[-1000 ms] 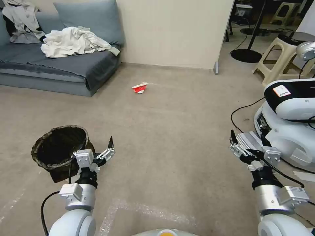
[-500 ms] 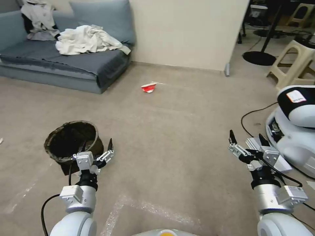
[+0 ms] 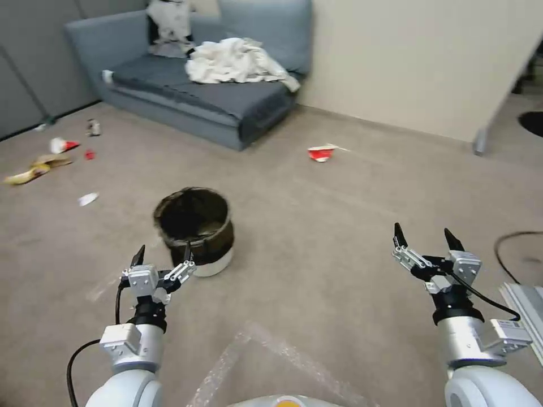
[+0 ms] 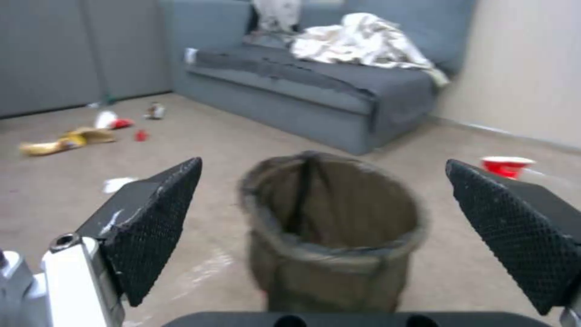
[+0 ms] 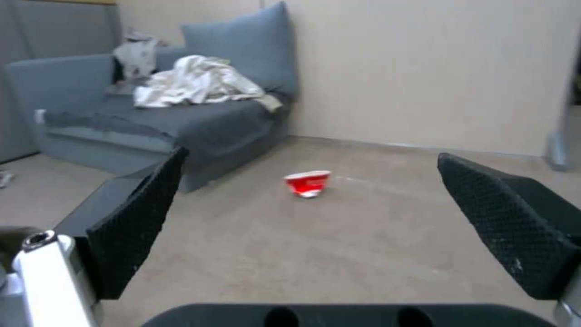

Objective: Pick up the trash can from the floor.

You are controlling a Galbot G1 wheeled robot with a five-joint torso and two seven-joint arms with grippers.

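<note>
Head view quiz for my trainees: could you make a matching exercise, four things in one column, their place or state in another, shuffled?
Things:
1. trash can
2. crushed red cup
3. left pincer
4. white cloth pile

Places or states:
A. open, just short of the bin's near side
B. heaped on the blue sofa
C. upright on the floor, lined with a dark bag
D. lying on the carpet beyond the bin, toward the wall

Pairs: 1-C, 2-D, 3-A, 4-B
</note>
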